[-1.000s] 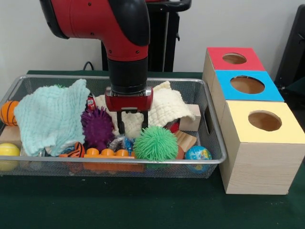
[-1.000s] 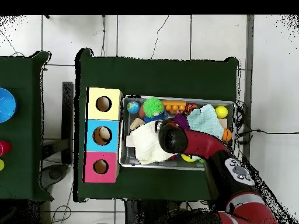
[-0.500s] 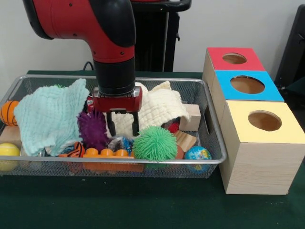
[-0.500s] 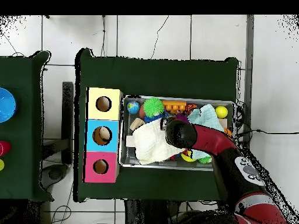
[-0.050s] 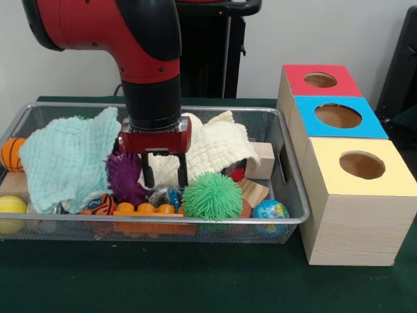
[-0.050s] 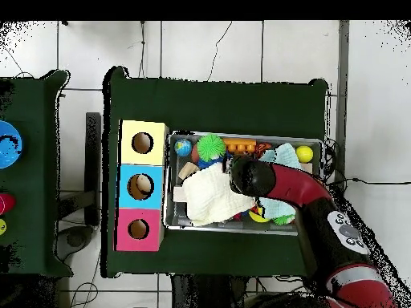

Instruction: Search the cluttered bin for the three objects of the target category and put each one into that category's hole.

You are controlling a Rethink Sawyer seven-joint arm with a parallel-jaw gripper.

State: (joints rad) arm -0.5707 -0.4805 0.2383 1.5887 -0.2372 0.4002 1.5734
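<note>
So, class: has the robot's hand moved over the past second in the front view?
Yes. The hand has shifted left, away from the green spiky ball and closer to the purple spiky ball.

Bright even indoor light, soft shadows, sharp focus, no glare

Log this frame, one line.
gripper: open, empty | over: shiny silver-blue packet | wire mesh bin: cluttered | holes: nothing visibly inserted

Bin point(image 5: 287, 222): we see it left of the boxes point(image 5: 352, 195).
Spiky ball point(image 5: 212, 195): in the bin, near side.
Cloth point(image 5: 68, 160): in the bin's left part.
Gripper point(image 5: 164, 177): above the bin's middle.
</note>
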